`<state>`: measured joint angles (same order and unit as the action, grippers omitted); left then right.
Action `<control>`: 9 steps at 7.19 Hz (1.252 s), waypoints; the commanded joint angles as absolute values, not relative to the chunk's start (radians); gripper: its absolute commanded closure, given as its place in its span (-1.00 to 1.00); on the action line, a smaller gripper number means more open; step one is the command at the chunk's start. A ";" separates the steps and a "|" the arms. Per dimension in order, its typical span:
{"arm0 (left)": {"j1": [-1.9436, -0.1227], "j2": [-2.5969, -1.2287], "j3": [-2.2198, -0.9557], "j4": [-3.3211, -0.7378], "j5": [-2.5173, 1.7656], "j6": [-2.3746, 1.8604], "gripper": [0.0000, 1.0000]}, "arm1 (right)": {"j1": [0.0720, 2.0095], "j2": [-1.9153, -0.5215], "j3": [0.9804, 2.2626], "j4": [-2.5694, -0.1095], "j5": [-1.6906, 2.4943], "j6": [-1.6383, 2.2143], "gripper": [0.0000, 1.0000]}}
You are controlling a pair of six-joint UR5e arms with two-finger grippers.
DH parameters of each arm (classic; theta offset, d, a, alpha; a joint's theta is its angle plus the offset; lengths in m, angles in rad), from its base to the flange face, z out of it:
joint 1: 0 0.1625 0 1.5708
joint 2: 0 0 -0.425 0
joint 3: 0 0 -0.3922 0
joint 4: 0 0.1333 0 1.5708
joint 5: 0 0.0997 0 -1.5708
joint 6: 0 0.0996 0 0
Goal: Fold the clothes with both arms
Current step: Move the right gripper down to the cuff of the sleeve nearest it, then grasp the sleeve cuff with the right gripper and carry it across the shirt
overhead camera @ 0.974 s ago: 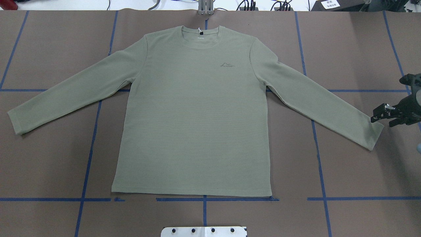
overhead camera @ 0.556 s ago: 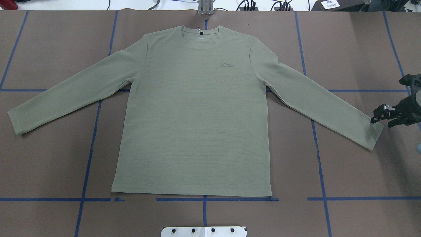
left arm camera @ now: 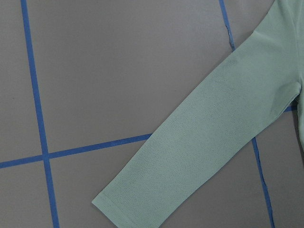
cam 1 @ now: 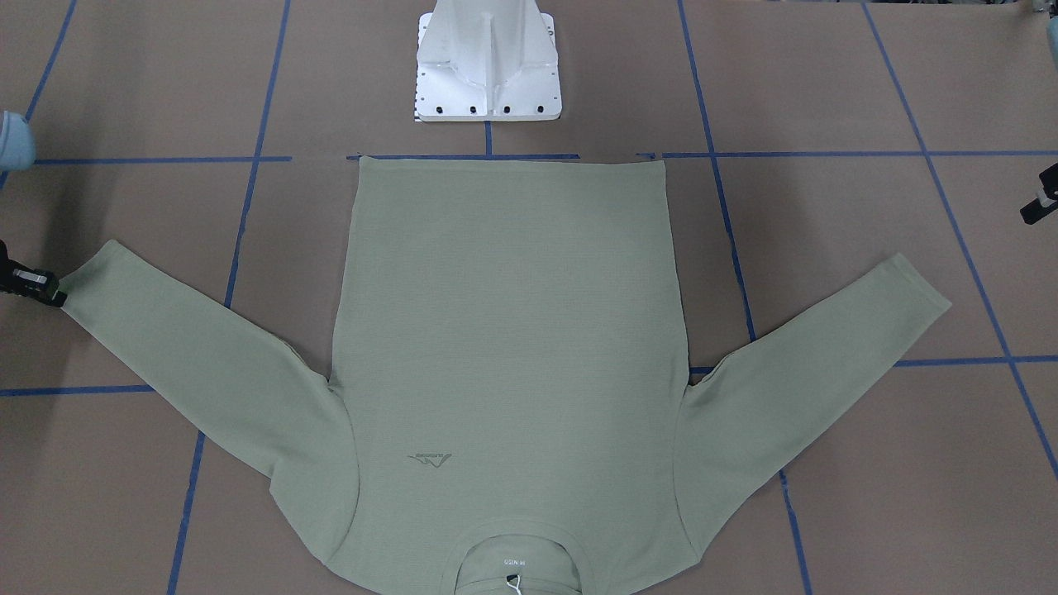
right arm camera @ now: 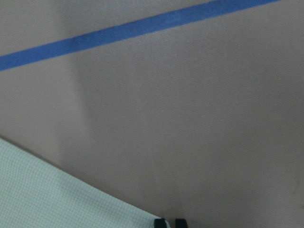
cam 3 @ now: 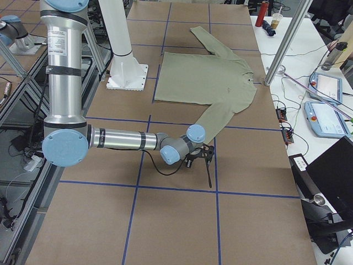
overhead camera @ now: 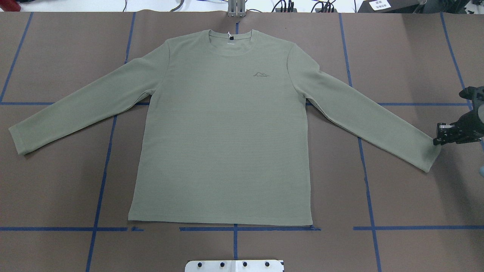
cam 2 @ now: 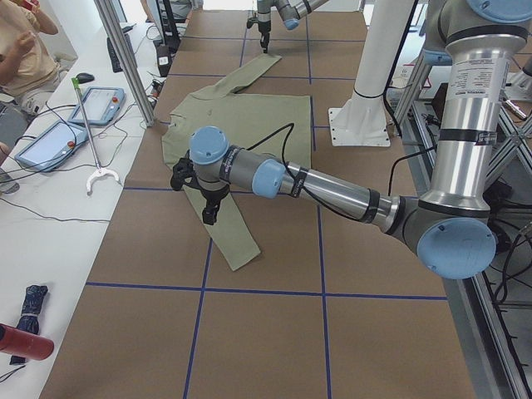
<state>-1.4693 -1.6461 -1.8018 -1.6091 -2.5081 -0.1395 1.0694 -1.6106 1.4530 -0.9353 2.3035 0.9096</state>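
Note:
The clothes [overhead camera: 227, 132], one sage-green long-sleeved shirt, lie flat and front up with both sleeves spread; the collar points away from the robot. My right gripper [overhead camera: 438, 140] sits low on the table at the corner of the right sleeve's cuff [overhead camera: 431, 155]. In the right wrist view its fingertips [right arm camera: 160, 222] are nearly together at the fabric's corner, closing on it. My left gripper [cam 1: 1040, 202] shows in full in the left view, hovering beyond the left cuff [cam 1: 917, 277]. Its wrist view looks down on that cuff [left arm camera: 128, 209], and the gripper is open.
The white pedestal base [cam 1: 488, 66] stands just behind the shirt's hem. Blue tape lines [overhead camera: 100, 189] grid the brown table. Tablets [cam 2: 58, 137] and a seated person [cam 2: 25, 50] are along the far side, past a metal post [overhead camera: 236, 7].
The right gripper's fingers have come closer together and it has dropped a little at the cuff corner. The shirt has not moved.

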 commanded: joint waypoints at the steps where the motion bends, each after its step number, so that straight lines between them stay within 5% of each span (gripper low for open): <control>1: -1.470 -1.646 -1.802 -1.609 -2.510 -0.141 -1.00 | 1.069 -1.611 1.453 -0.934 2.307 0.908 1.00; 6: -1.470 -1.644 -1.818 -1.608 -2.516 -0.143 -1.00 | 1.063 -1.600 1.665 -0.951 2.327 1.090 1.00; 9: -1.470 -1.646 -1.821 -1.609 -2.517 -0.141 -1.00 | 0.997 -1.356 1.717 -1.049 2.327 1.384 1.00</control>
<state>-1.4695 -1.6457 -1.8187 -1.6079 -2.5170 -0.1424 1.0333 -1.4837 1.7041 -0.9890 2.3336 1.2478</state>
